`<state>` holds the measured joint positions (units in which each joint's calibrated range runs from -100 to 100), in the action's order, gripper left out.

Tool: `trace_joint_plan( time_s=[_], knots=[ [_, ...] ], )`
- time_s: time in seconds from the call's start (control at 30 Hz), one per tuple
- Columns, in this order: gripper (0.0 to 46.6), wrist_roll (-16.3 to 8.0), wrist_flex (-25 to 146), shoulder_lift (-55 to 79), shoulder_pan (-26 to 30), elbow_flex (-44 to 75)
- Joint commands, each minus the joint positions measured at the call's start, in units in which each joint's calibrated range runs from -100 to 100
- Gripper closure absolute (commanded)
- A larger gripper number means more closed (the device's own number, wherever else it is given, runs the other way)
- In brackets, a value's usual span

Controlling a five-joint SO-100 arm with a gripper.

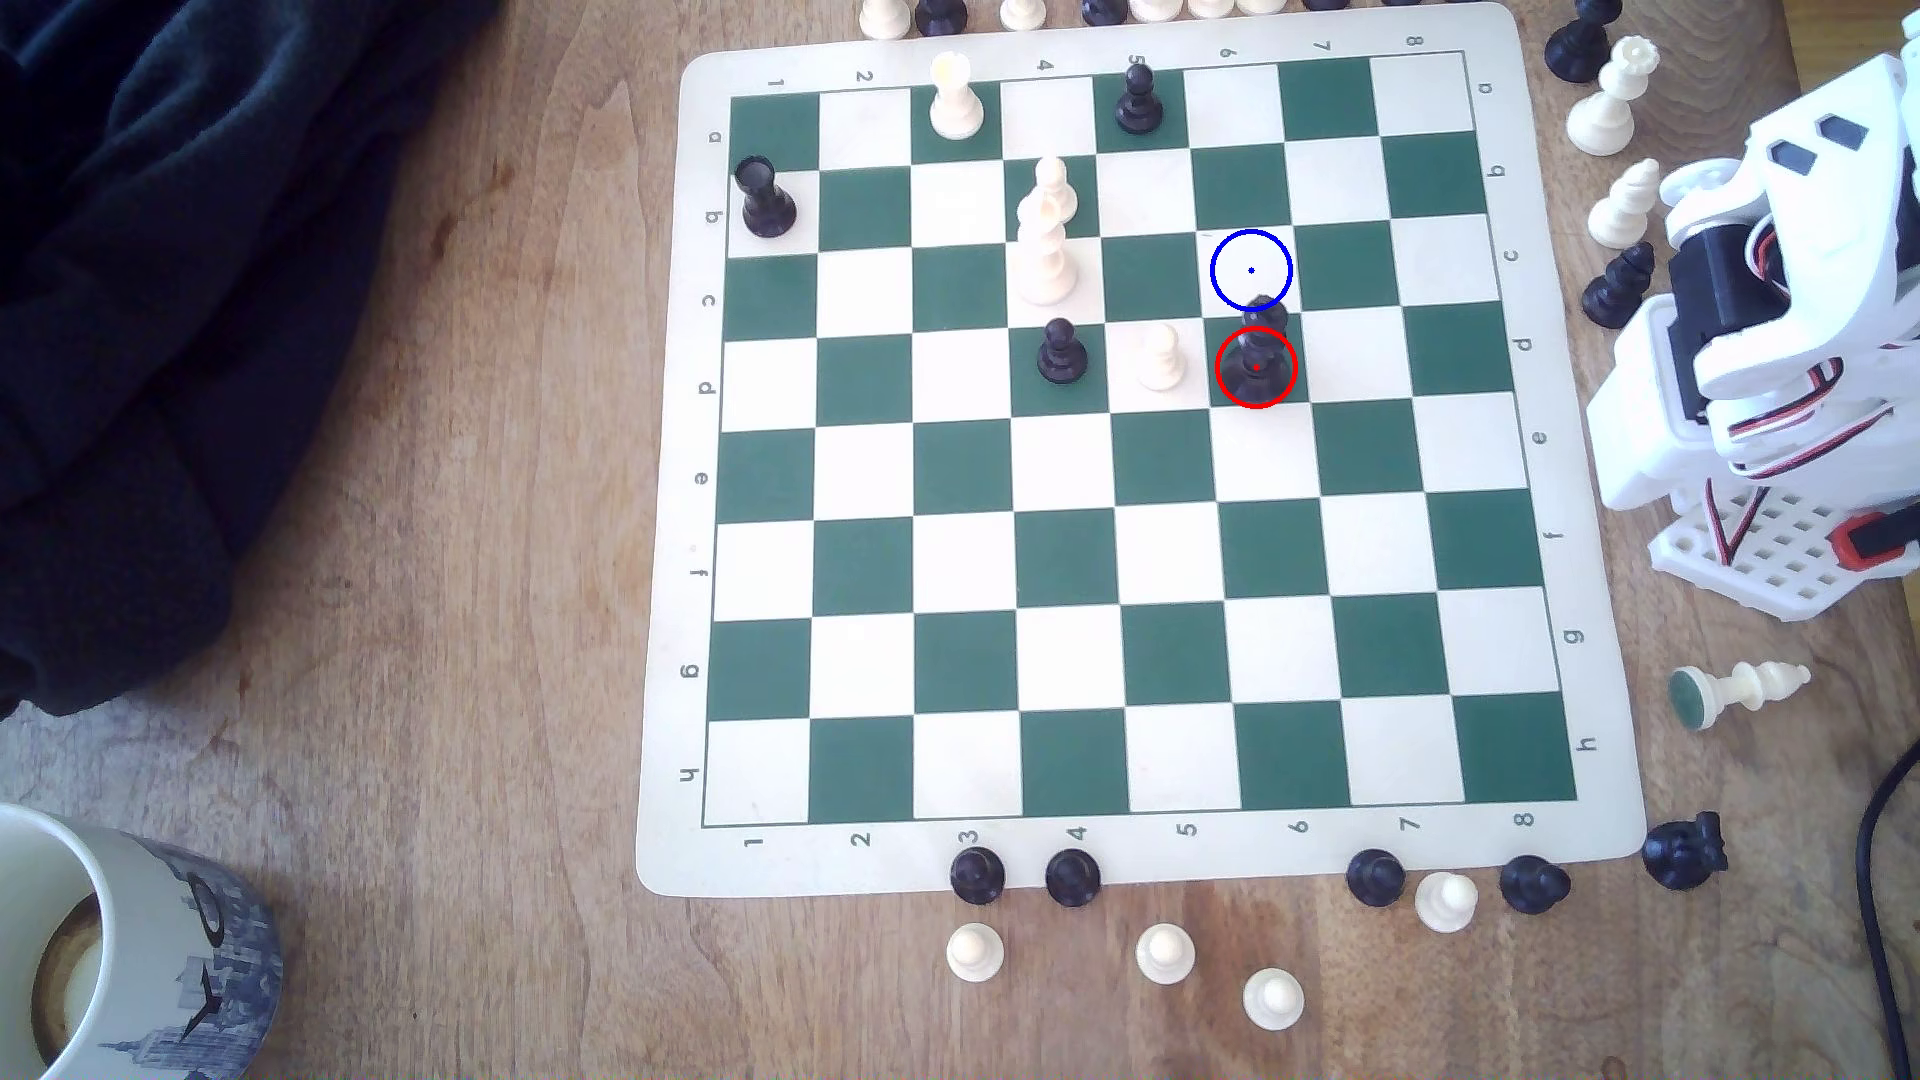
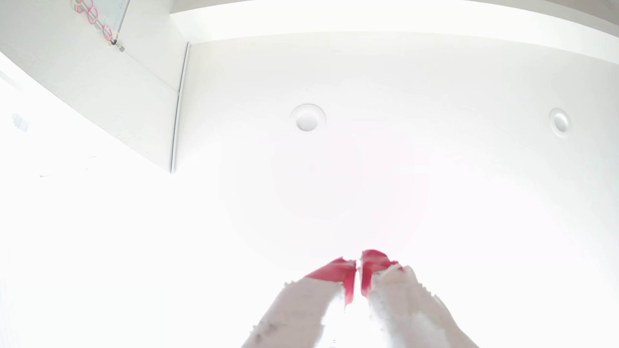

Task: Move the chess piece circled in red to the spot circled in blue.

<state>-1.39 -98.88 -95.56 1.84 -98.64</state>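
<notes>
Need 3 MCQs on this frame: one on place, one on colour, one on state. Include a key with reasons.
1. In the exterior view, where is the spot relative to the chess piece?
A. On the next square up the picture
B. Two squares toward the exterior view's left
C. On the board's bottom row

2. What colour is the square under the blue circle?
A. Green
B. Cream
C. Brown

3. What state is the tool in?
A. Shut on the chess piece
B. Wide open over the board
C. Jaws together, empty

Key:
1. A: the spot is on the square just above the chess piece.
2. B: the blue circle is drawn on a cream square.
3. C: in the wrist view the tool has its red pads nearly touching with nothing between them, and it faces the ceiling.
</notes>
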Motion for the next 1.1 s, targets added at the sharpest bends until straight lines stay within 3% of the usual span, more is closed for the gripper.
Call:
trace_joint_plan(
  time_s=[0.0,0.3,0.6,0.77,0.8,1.07],
  knots=[
    [46.4,0.1,4.45,-0.2,0.46,-1.26],
    [46.4,0.1,22.55,-0.2,-0.24,3.27],
    [46.4,-0.2,64.9,-0.2,-1.96,8.44],
    [46.4,-0.29,90.12,-0.2,-1.96,16.23],
    [46.4,-0.29,101.34,-0.2,-2.04,20.22],
    [46.4,-0.34,130.25,-0.11,-5.64,31.74]
  ],
)
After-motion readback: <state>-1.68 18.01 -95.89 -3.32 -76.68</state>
